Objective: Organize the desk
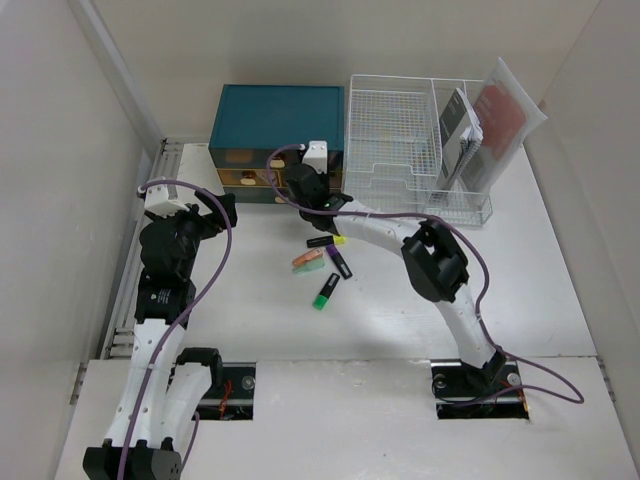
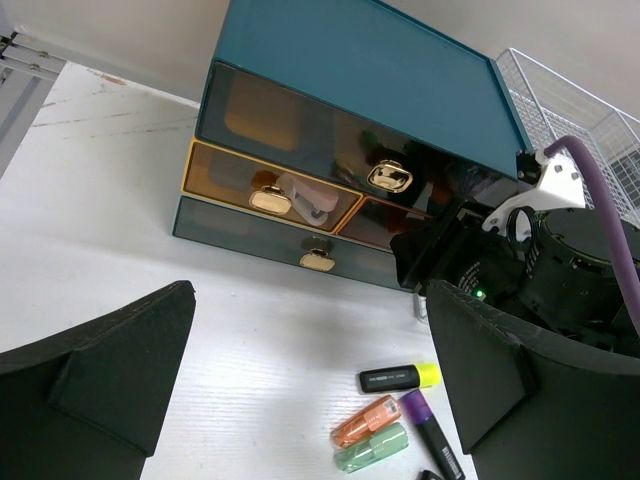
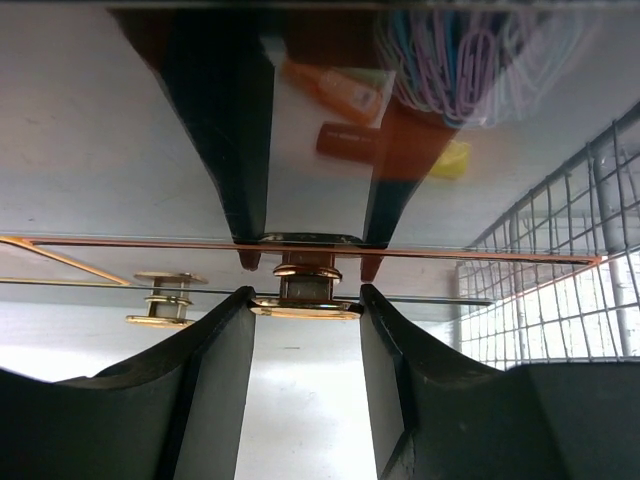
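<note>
The right gripper (image 3: pixel 305 300) is half-closed, its tips pinching the gold drawer handle (image 3: pixel 305 288) between them; the desk (image 3: pixel 305 425) lies well below. Such a shallow pinch could slip off under a pull, leaving the drawer (image 3: pixel 100 130) shut.

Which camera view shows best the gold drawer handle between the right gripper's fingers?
The right wrist view: the handle sits close up, between the fingers of the right gripper. In the top view and the left wrist view, that gripper's body hides it.
</note>
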`<state>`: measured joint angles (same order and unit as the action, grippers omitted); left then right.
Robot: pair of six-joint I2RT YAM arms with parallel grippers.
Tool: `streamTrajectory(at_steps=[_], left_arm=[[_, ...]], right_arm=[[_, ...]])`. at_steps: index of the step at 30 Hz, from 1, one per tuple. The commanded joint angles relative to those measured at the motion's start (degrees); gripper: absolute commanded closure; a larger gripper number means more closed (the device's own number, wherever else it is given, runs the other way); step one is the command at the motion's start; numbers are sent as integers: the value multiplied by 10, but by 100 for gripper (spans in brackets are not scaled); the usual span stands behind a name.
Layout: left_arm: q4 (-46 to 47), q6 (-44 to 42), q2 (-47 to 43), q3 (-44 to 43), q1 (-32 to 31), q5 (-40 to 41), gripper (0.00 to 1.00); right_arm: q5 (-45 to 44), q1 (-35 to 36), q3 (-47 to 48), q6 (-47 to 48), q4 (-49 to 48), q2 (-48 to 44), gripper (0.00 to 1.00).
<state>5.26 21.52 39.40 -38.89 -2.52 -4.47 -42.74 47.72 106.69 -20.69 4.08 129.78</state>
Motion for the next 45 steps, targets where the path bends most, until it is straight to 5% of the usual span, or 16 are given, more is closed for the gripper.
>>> streamTrajectory(at_steps=[1,24,37,40,45], left_arm=[[15,-6,-8,-11,-2,1,0],[10,-11,-13,-11,-2,1,0],[10,-11,-19,-11,-2,1,0],[10,-11,-19,-11,-2,1,0],[10,-11,-24,-11,-2,1,0]], right_arm=[[19,9,-20,-9,-29,-28,80],[72,35,-224,-45,-29,-167,88],[72,47,-249,-45,-17,-189,88],[78,47,-249,-45,-17,-195,80],[89,47,-254,-45,-17,-195,44]])
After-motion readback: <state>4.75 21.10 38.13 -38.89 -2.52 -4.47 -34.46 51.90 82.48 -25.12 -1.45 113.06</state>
